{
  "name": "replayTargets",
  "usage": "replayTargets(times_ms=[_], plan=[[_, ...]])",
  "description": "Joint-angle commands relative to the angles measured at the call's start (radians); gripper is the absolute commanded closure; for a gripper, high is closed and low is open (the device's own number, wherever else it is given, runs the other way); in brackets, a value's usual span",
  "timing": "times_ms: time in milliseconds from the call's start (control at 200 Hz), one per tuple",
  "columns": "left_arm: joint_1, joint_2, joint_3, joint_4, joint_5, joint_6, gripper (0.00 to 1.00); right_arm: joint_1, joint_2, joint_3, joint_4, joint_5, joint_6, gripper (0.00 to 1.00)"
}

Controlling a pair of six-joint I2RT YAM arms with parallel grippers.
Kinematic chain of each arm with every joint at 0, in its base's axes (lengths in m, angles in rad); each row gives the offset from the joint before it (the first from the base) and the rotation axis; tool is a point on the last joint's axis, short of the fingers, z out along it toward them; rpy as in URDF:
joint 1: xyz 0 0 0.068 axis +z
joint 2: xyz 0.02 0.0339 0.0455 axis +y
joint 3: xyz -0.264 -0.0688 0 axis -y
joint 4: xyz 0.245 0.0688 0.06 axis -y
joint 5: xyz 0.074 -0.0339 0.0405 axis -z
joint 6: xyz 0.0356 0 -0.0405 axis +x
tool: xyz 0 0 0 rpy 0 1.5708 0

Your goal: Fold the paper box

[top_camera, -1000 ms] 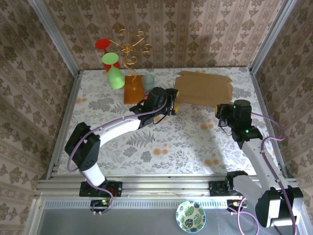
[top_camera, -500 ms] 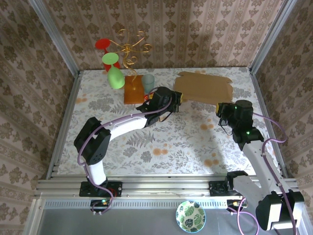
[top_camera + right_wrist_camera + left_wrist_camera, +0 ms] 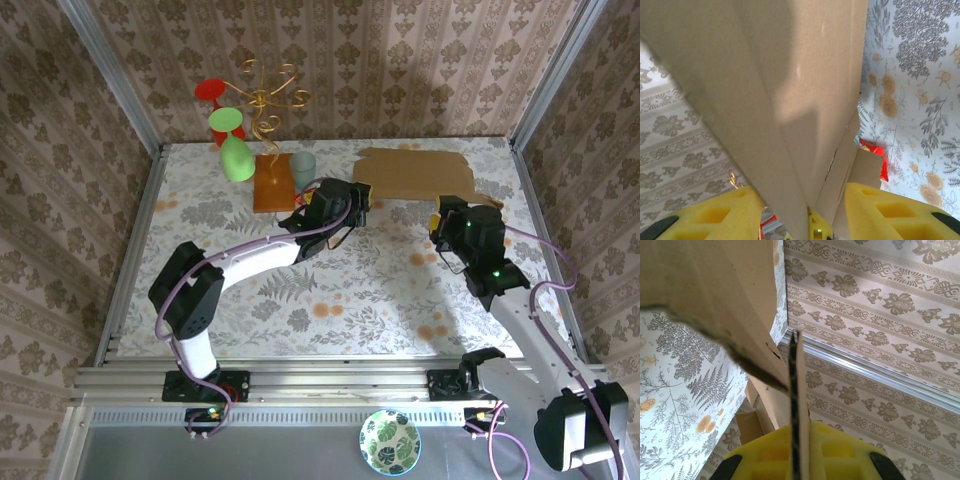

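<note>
The paper box is a large brown cardboard sheet with flaps at the back right of the table, its near edge lifted. My left gripper is at its left corner. In the left wrist view the yellow fingers are shut on a thin cardboard flap edge, with more of the paper box overhead. My right gripper is at the near right edge. In the right wrist view it stands open, its yellow fingers apart with a fold of the paper box in the gap.
An orange-brown wooden slab with a gold wire stand sits left of the box, with a green cup, a red cup and a grey-green cup. A leaf-patterned bowl lies below the table edge. Patterned walls enclose the table.
My left gripper closed on the box's left flap edge. My right gripper has opened and risen slightly at the box's near right edge.
</note>
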Motion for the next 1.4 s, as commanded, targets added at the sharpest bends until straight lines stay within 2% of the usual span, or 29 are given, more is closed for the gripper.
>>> replayTargets(times_ms=[0, 150, 415, 500, 600, 660, 795, 840, 895, 975, 1050, 1140, 1280, 1395], plan=[[-0.010, -0.048, -0.016, 0.024, -0.014, 0.008, 1.00, 0.005, 0.024, 0.074, 0.016, 0.047, -0.030, 0.52], [-0.010, -0.054, -0.020, 0.023, -0.007, 0.012, 1.00, 0.011, 0.051, 0.087, 0.003, 0.048, -0.037, 0.53], [-0.012, -0.066, -0.012, 0.005, -0.008, 0.029, 1.00, 0.028, 0.146, 0.119, 0.023, 0.069, -0.062, 0.65], [-0.012, -0.073, -0.012, -0.006, -0.004, 0.033, 1.00, 0.028, 0.174, 0.117, 0.070, 0.074, -0.054, 0.75], [-0.010, -0.089, -0.028, -0.015, -0.005, 0.042, 1.00, 0.028, 0.180, 0.137, 0.057, 0.080, -0.054, 1.00], [0.004, -0.113, -0.035, -0.036, 0.004, 0.082, 1.00, 0.028, 0.170, 0.156, 0.039, 0.083, -0.067, 1.00], [0.079, -0.228, -0.024, -0.200, 0.046, 0.305, 0.55, 0.021, 0.166, 0.273, -0.043, 0.062, -0.130, 1.00], [0.119, -0.282, -0.024, -0.270, 0.045, 0.384, 0.47, 0.019, 0.174, 0.330, -0.078, 0.046, -0.149, 1.00], [0.182, -0.350, -0.030, -0.346, 0.048, 0.471, 0.43, 0.019, 0.185, 0.413, -0.133, 0.026, -0.180, 1.00], [0.293, -0.421, -0.021, -0.463, 0.075, 0.561, 0.43, 0.022, 0.185, 0.521, -0.214, 0.015, -0.218, 1.00], [0.384, -0.433, -0.016, -0.487, 0.166, 0.615, 0.49, 0.020, 0.181, 0.603, -0.286, -0.003, -0.227, 1.00], [0.449, -0.425, -0.004, -0.519, 0.237, 0.676, 0.55, 0.021, 0.172, 0.672, -0.296, -0.031, -0.200, 1.00], [0.476, -0.457, -0.049, -0.550, 0.227, 0.691, 0.60, 0.022, 0.193, 0.917, -0.530, -0.048, -0.136, 1.00], [0.478, -0.471, -0.073, -0.578, 0.238, 0.686, 0.61, 0.022, 0.269, 1.138, -0.875, -0.070, -0.031, 1.00]])
